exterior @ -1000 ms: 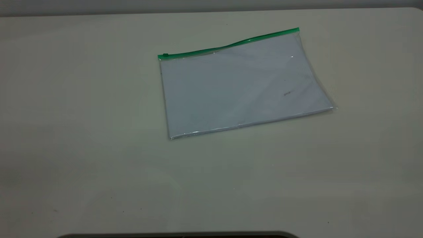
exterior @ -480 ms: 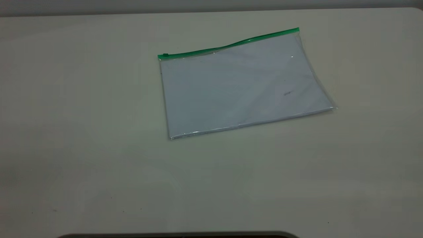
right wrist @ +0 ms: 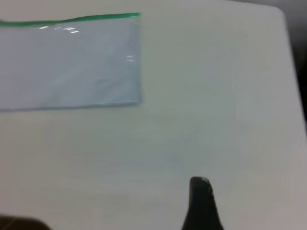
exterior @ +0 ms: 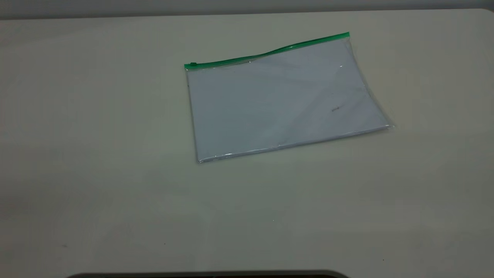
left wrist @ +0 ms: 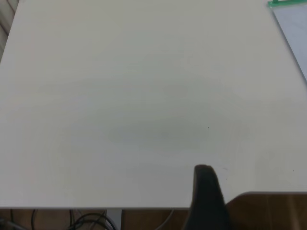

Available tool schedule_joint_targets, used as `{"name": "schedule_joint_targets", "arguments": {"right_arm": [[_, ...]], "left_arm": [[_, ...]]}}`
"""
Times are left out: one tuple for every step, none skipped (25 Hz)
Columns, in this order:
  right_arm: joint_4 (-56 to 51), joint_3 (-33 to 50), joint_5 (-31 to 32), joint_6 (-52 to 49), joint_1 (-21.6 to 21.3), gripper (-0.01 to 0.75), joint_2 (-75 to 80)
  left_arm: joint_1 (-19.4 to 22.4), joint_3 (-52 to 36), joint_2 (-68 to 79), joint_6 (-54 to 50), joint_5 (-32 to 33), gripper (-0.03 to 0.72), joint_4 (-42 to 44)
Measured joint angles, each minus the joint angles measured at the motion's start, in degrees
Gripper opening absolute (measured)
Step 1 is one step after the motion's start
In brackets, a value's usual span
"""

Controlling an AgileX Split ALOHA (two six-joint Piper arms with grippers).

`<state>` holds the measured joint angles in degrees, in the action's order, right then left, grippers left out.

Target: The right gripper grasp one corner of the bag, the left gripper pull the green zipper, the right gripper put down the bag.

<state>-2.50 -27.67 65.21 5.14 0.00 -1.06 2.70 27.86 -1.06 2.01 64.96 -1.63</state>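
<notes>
Bag (exterior: 283,102): a flat clear pouch, pale bluish-white, lying on the table (exterior: 96,162) toward the far side and a little right of centre in the outside view. It sits slightly turned, its right end farther back than its left.
Green zipper (exterior: 266,53): runs along the bag's far long edge, from the left corner to the right corner, with a slight wave near the middle.
Slider tab (exterior: 193,64): at the zipper's left end.
Corner (exterior: 346,36): the far right corner, tipped with the end of the green strip, lies flat with nothing touching it.
Dark speck (exterior: 335,109): a small mark on the bag's right half.
Left gripper (left wrist: 206,201): only one dark finger shows in its own wrist view, high over the near table edge, well apart from the bag, whose corner shows far off. I cannot tell whether it is released or clenched; it grasps nothing visible.
Right gripper (right wrist: 201,203): only one dark finger shows in its wrist view, above bare table, well apart from the bag's end. Whether it is spread or closed cannot be told; it touches nothing.
</notes>
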Motion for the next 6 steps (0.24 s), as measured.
{"name": "schedule_joint_targets", "arguments": {"right_arm": [[0.77,0.00,-0.05,-1.36,0.00,0.578,0.00],[1.46,0.00,-0.05,-2.30,0.00,0.578,0.00],[1.87,0.00,-0.12,-2.78,0.00,0.578,0.00],[2.12,0.00,-0.12,-3.20,0.00,0.578,0.00],[2.12,0.00,-0.12,-3.41,0.00,0.578,0.00],[2.12,0.00,-0.17,-3.46,0.00,0.578,0.00]], "left_arm": [[0.00,0.00,0.00,0.00,0.00,0.586,0.00],[0.00,0.00,0.00,0.00,0.00,0.586,0.00],[0.00,0.00,0.00,0.00,0.00,0.586,0.00],[0.00,0.00,0.00,0.00,0.00,0.586,0.00],[0.00,0.00,0.00,0.00,0.00,0.586,0.00],[0.00,0.00,0.00,0.00,0.00,0.586,0.00]]}}
